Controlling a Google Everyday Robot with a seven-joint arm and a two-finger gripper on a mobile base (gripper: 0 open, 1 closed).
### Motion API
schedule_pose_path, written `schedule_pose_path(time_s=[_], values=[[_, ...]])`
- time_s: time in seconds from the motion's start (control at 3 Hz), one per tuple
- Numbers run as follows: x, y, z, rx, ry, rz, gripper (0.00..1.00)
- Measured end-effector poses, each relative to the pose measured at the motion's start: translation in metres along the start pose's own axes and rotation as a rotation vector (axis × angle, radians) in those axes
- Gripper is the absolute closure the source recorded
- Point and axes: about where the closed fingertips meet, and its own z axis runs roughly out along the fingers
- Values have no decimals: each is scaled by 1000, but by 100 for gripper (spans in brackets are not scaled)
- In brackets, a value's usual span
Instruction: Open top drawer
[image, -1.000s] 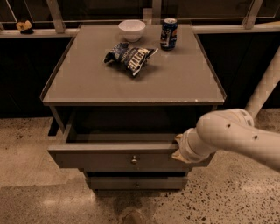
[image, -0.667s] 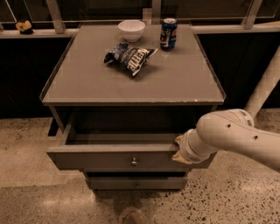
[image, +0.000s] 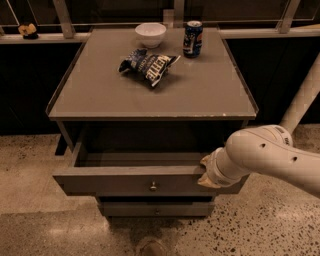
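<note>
Low down at the front of a grey, square-edged cabinet, the top drawer (image: 125, 182) stands open, its plain flat front well forward of the frame, with a small round metal knob (image: 153, 186) at centre. The gripper (image: 205, 173), tan at its tip, sits at the right end of that front's upper edge; the smooth, rounded white arm (image: 270, 152) reaches in from the right, and the gripper holds the edge, though I cannot tell how far open it is. On the matte grey worktop (image: 210, 95) lie a crumpled blue chip bag (image: 148, 65), a white bowl (image: 150, 34) and a blue can (image: 192, 38). Beneath lies speckled, polished floor (image: 30, 165).
</note>
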Motion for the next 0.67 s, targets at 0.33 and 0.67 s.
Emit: schedule_pose_path(time_s=[0.33, 0.67], values=[[4, 9, 0, -5, 4, -7, 100], [3, 8, -1, -5, 4, -7, 100]])
